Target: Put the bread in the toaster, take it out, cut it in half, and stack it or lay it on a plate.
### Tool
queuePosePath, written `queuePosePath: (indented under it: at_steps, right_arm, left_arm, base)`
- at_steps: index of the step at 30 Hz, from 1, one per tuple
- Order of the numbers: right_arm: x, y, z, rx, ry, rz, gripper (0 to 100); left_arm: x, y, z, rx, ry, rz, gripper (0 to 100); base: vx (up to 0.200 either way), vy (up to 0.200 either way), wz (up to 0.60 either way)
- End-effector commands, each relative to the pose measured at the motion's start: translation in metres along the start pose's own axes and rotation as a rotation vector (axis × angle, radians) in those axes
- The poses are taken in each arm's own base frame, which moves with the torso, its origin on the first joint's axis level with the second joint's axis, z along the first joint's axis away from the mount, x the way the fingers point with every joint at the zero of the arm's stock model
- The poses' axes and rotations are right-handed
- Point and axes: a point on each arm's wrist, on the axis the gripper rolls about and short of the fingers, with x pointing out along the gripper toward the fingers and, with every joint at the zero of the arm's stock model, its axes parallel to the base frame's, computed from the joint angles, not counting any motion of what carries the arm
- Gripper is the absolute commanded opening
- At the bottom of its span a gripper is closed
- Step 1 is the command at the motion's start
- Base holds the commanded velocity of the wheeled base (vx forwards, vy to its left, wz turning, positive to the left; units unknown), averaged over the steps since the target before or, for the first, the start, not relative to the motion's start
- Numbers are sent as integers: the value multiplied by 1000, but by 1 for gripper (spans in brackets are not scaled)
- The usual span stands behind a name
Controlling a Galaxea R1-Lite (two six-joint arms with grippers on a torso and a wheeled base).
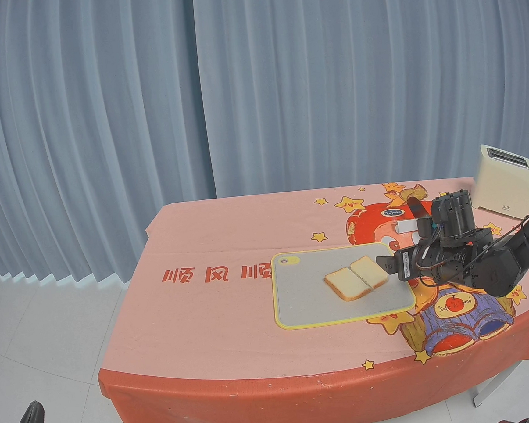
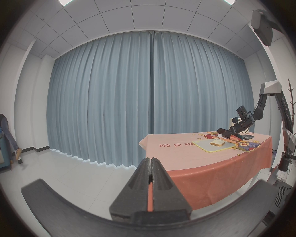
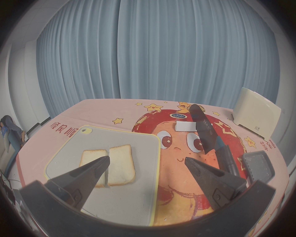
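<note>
Two halves of a bread slice (image 1: pixel 356 278) lie side by side on a grey cutting board with a yellow rim (image 1: pixel 309 303). My right gripper (image 1: pixel 394 262) hovers low at the board's right edge, open with nothing held. In the right wrist view its fingers (image 3: pixel 92 172) spread wide before the bread (image 3: pixel 121 162) on the board (image 3: pixel 132 197). A black knife (image 3: pixel 205 132) lies flat on the cloth beside that gripper (image 3: pixel 147 160). The cream toaster (image 1: pixel 507 182) stands at the table's far right corner. My left gripper (image 2: pixel 150 185) is shut and empty, low and well off the table's left.
A small dark grey tray (image 3: pixel 258 165) sits on the cloth between the knife and the toaster (image 3: pixel 256 112). A white card (image 1: pixel 408 225) lies by the knife blade (image 1: pixel 416 207). The pink tablecloth (image 1: pixel 225 322) left of the board is bare. Blue curtains hang behind.
</note>
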Motion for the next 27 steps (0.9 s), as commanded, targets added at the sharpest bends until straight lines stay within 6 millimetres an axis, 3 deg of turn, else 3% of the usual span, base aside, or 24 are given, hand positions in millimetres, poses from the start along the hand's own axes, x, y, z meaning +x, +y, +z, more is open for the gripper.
queuePosePath:
  at_steps: [1,27]
  right_arm:
    - [5,1,-2,6,10,-2,100]
    - [20,-3,-14,1,61,-34,100]
  left_arm:
    - [1,0,-5,0,19,0,0]
    - [1,0,-5,0,19,0,0]
  base:
    - [0,0,0]
    - [0,0,0]
